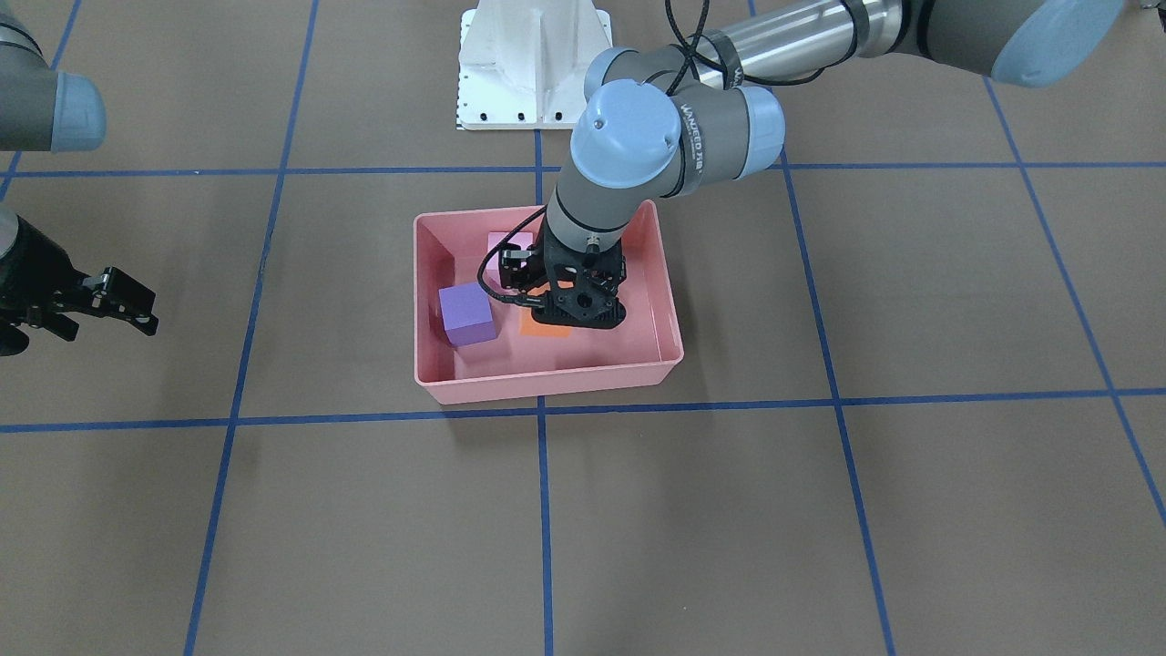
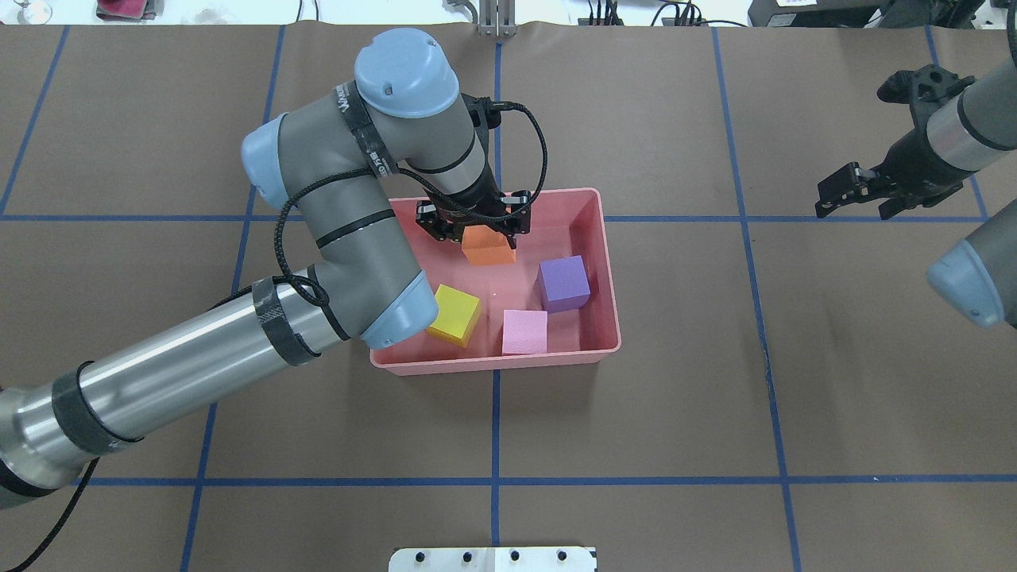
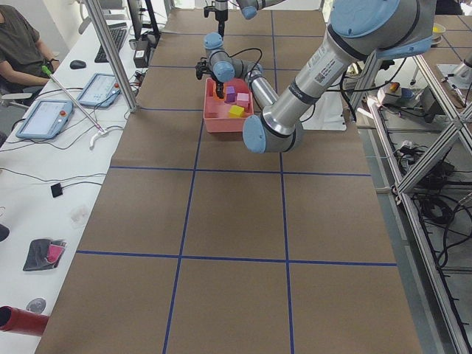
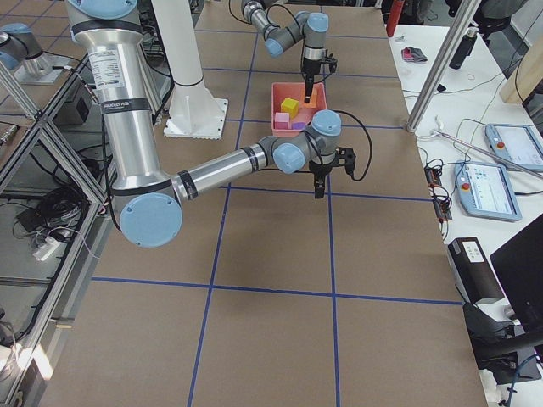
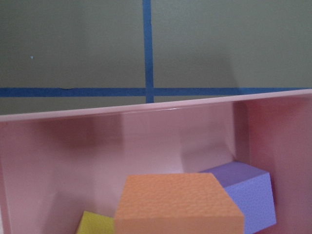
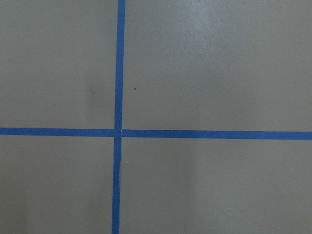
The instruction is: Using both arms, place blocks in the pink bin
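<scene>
The pink bin (image 2: 493, 361) sits at the table's middle. The yellow block (image 2: 454, 314), the light pink block (image 2: 525, 331) and the purple block (image 2: 564, 282) lie on its floor. My left gripper (image 2: 479, 229) reaches down into the bin's far side, right over the orange block (image 2: 489, 246). Its fingertips are hidden, but it grips the block. The left wrist view shows the orange block (image 5: 178, 204) close below, with the purple block (image 5: 248, 195) beside it. My right gripper (image 2: 852, 211) is open and empty, well away from the bin.
The white pedestal base (image 1: 533, 64) stands on the robot's side of the bin (image 1: 547, 378). Blue tape lines cross the brown table. The left arm's wrist (image 2: 397, 310) overhangs the bin's near left corner. Operators' desks with tablets show in the side views.
</scene>
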You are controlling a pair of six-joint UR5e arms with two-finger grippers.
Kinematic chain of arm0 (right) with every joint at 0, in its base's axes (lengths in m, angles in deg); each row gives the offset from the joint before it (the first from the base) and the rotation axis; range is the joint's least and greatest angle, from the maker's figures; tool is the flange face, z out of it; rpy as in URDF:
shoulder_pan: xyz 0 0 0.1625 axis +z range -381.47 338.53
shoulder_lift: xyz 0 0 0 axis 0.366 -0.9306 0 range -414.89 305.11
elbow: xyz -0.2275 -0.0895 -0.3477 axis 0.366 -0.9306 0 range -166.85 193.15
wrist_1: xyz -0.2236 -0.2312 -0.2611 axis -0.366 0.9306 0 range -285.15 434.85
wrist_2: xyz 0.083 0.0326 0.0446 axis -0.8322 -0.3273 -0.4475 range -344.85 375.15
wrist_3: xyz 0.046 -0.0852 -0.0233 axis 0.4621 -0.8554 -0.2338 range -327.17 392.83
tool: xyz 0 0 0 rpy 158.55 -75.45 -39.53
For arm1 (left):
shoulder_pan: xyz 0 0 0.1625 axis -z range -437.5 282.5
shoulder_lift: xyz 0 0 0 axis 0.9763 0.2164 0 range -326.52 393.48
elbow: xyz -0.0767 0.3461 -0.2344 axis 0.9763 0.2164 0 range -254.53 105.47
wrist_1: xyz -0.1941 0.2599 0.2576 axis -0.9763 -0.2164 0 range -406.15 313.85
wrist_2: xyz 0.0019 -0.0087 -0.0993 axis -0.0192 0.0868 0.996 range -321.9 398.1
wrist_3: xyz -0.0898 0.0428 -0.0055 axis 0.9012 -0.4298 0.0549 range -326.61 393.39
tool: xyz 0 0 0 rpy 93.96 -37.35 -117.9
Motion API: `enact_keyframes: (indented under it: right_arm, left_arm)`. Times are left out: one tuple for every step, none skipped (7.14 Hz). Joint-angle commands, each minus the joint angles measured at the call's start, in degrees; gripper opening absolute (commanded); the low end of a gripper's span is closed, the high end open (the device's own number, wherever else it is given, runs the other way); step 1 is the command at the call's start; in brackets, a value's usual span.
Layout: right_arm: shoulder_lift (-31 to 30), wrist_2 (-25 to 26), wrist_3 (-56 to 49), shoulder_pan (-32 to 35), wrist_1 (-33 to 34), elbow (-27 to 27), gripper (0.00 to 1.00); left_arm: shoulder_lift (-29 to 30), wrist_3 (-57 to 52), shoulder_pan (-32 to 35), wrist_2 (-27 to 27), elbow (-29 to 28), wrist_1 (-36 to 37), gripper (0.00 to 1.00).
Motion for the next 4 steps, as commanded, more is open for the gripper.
enact_keyframes:
  right_arm:
    - [0.0,0.0,0.0,0.0,0.0,0.1,0.99]
    - [-0.1,0.0,0.0,0.0,0.0,0.0,0.99]
    - [-0.1,0.0,0.0,0.0,0.0,0.0,0.99]
    - [-0.1,0.0,0.0,0.0,0.0,0.0,0.99]
  left_arm:
    - [0.6,-0.3,-0.5,-0.5,-3.4,-2.5,0.14]
    - [0.6,-0.4,-0.7,-0.6,-4.5,-2.6,0.62]
    - [0.6,-0.3,-1.7,-3.6,-5.0,-4.1,0.77]
    - [0.5,-0.4,-1.7,-4.1,-5.1,-4.3,0.85]
